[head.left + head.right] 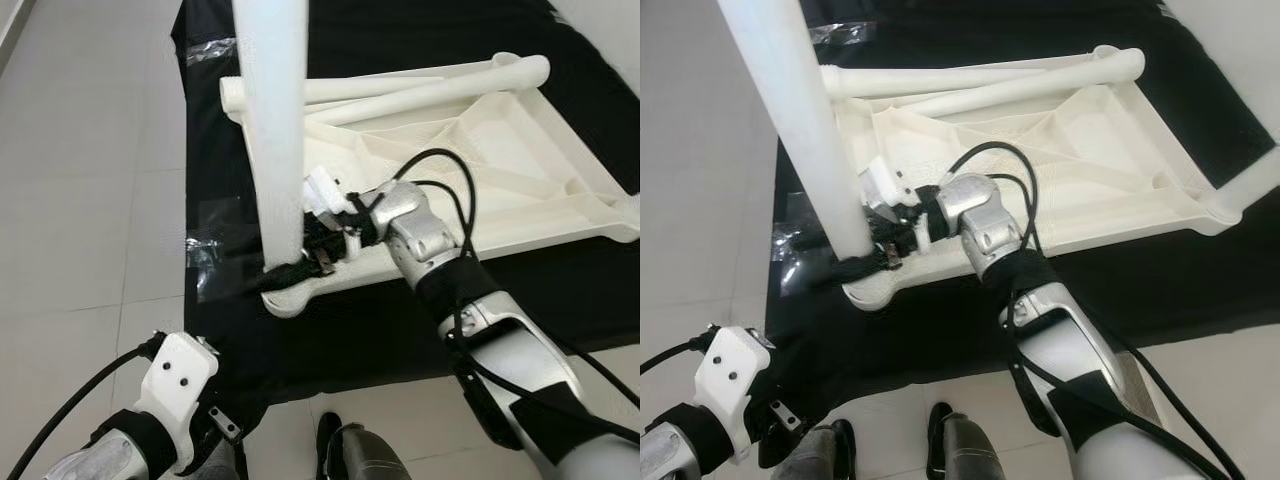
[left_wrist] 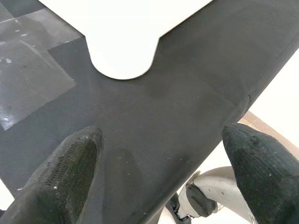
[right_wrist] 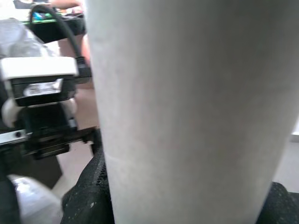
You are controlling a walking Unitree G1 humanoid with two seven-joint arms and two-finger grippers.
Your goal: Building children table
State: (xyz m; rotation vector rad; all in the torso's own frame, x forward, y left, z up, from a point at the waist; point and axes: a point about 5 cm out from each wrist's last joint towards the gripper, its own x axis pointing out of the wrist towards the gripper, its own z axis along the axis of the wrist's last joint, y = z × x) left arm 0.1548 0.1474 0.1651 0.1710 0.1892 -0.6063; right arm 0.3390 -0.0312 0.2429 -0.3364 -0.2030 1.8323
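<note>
White table top, turned upside down so its ribbed underside faces up, is laid on a black mat that is spread over a pale tiled floor. One white table leg is stood upright at the near left corner of the table top, and its foot end is seen rising out of the head views. Two more white legs are laid flat along the far edge of the table top, side by side. Another white leg is stood at the near right corner and runs out of view. The right gripper is placed low on the near left leg, just above the corner where the leg meets the table top. Its two black fingers are closed around the leg, one on each side, and in the right wrist view the leg is seen very close between them. The right arm is stretched across the table top from the near right. The left gripper is held low at the near left, over the near edge of the mat. Its fingers are spread wide apart and nothing is held between them. In the left wrist view a rounded white corner of the table top is seen on the mat beyond the fingers. A piece of clear plastic wrap is left on the mat at the far left.
</note>
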